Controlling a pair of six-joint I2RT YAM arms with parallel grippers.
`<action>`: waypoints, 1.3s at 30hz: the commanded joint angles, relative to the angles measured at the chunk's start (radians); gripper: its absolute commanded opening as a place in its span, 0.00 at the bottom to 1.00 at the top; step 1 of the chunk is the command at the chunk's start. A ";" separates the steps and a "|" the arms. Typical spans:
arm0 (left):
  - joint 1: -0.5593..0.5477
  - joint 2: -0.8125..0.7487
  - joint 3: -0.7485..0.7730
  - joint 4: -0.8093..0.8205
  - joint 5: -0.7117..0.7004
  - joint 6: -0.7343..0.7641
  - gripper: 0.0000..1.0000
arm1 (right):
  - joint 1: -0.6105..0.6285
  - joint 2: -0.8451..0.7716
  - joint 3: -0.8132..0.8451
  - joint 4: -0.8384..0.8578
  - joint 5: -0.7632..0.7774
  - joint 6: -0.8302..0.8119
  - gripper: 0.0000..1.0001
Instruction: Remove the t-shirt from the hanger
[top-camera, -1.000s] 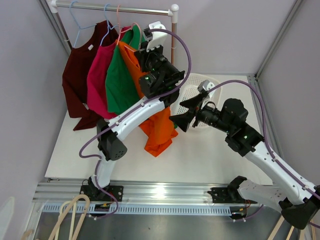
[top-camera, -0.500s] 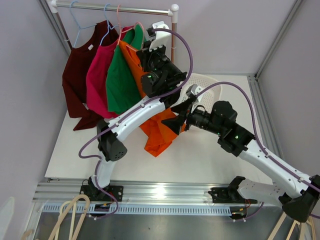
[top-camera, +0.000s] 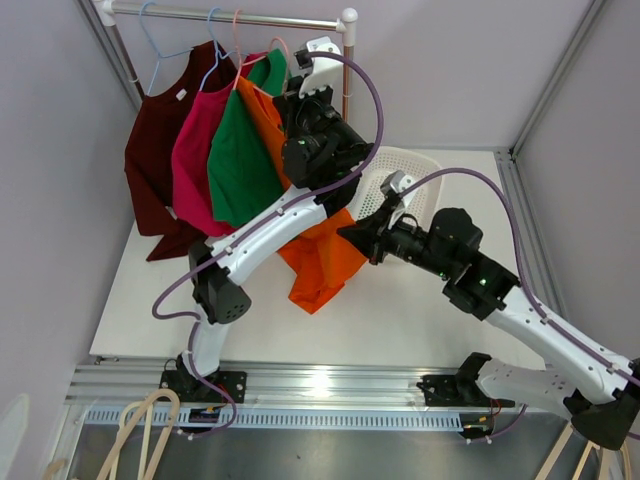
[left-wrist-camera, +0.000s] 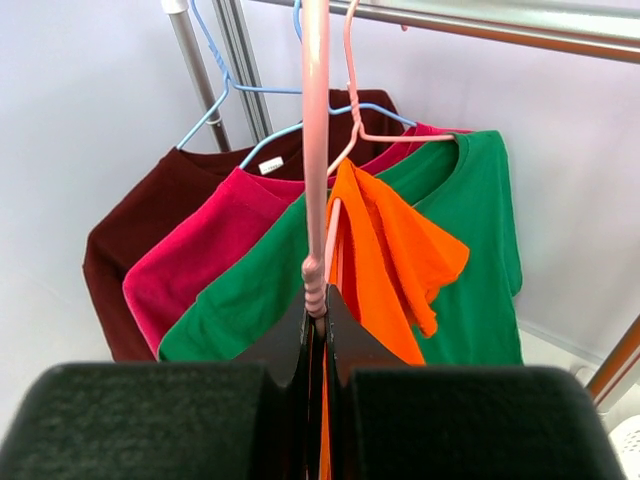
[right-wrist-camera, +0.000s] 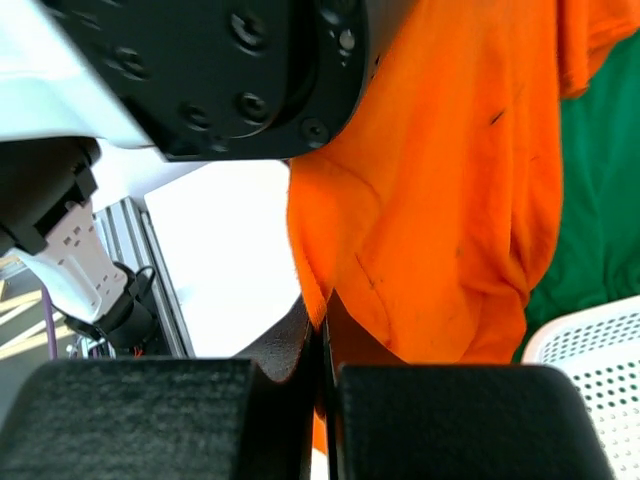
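An orange t-shirt hangs from a pink hanger at the right end of the clothes rail. My left gripper is shut on the hanger's twisted neck, pink plastic pinched between its fingertips. The orange t-shirt drapes just below those jaws. My right gripper is shut on the shirt's side edge, just under the left arm's wrist. In the right wrist view the orange cloth folds down into the closed right gripper.
A maroon shirt, a magenta shirt and a green shirt hang on the metal rail left of the orange one. A white perforated basket stands behind the right arm. The rack's right post rises beside the left wrist.
My right gripper moved left to the orange shirt's edge and closed on the cloth. The left gripper kept its hold on the hanger and rose slightly.
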 joint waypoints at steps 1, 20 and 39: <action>-0.003 -0.077 0.050 -0.047 0.087 -0.047 0.01 | 0.008 -0.059 0.028 -0.030 0.040 0.004 0.00; 0.096 -0.235 0.128 -1.523 0.344 -1.262 0.01 | 0.134 -0.206 0.062 -0.227 0.150 0.046 0.00; 0.234 -0.075 0.286 -1.480 0.400 -1.202 0.01 | 0.266 -0.318 0.021 -0.437 0.020 0.136 0.00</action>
